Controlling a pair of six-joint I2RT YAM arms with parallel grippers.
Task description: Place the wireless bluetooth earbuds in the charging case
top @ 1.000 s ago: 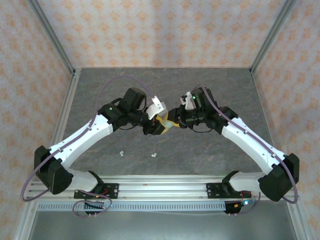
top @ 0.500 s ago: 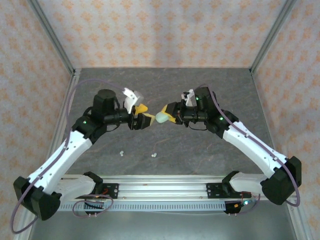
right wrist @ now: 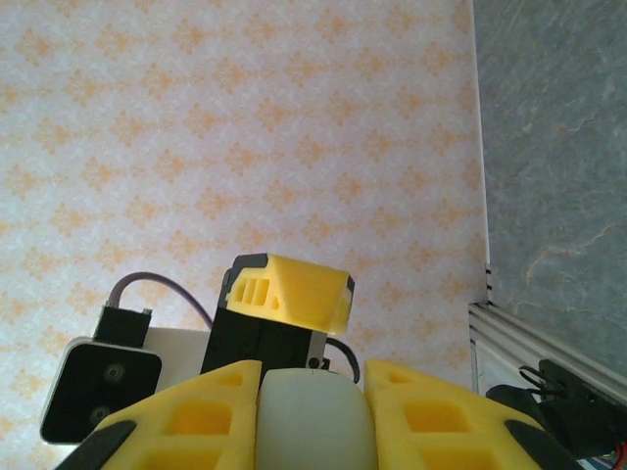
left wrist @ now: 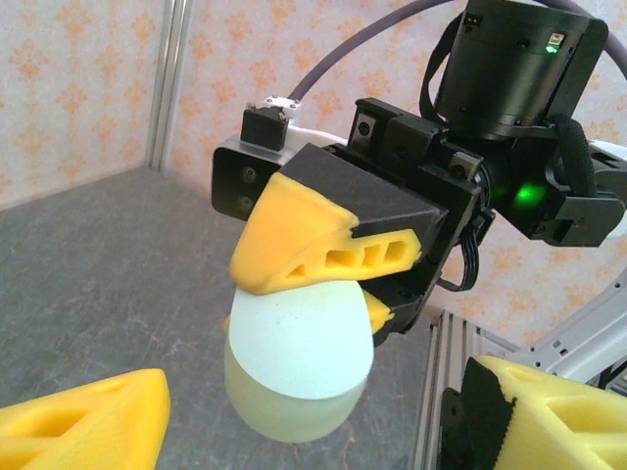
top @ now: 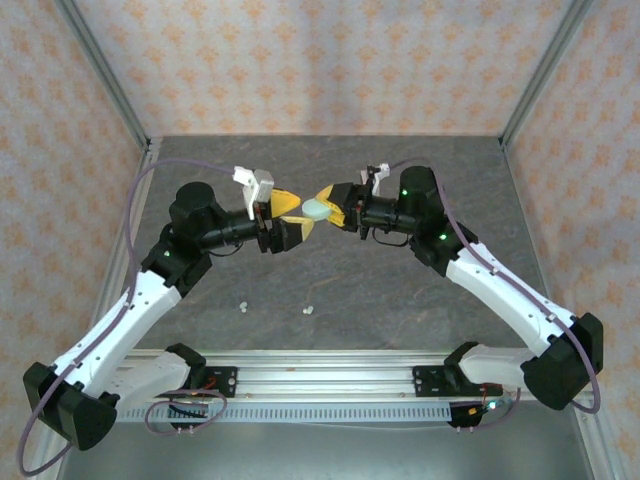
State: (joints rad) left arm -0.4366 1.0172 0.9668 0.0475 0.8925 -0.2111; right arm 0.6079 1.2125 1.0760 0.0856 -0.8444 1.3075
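My right gripper (top: 324, 208) is shut on a pale green oval charging case (top: 317, 209) and holds it in the air over the middle of the table. In the left wrist view the case (left wrist: 299, 362) hangs under the right gripper's yellow fingers (left wrist: 313, 240). In the right wrist view the case (right wrist: 313, 421) sits squeezed between the jaws of the right gripper (right wrist: 312, 377). My left gripper (top: 293, 218) faces it from the left, open, its fingers (left wrist: 78, 421) apart from the case. Two tiny white earbuds (top: 243, 305) (top: 307, 310) lie on the table nearer the arm bases.
The grey stone-patterned table (top: 400, 300) is walled by patterned panels with metal posts (top: 535, 80) at the corners. The aluminium rail (top: 330, 365) carrying both arm bases runs along the near edge.
My left gripper has opened, let go of the case and drawn back to the left. Both grippers have risen and moved toward the far side, the right one keeping the case.
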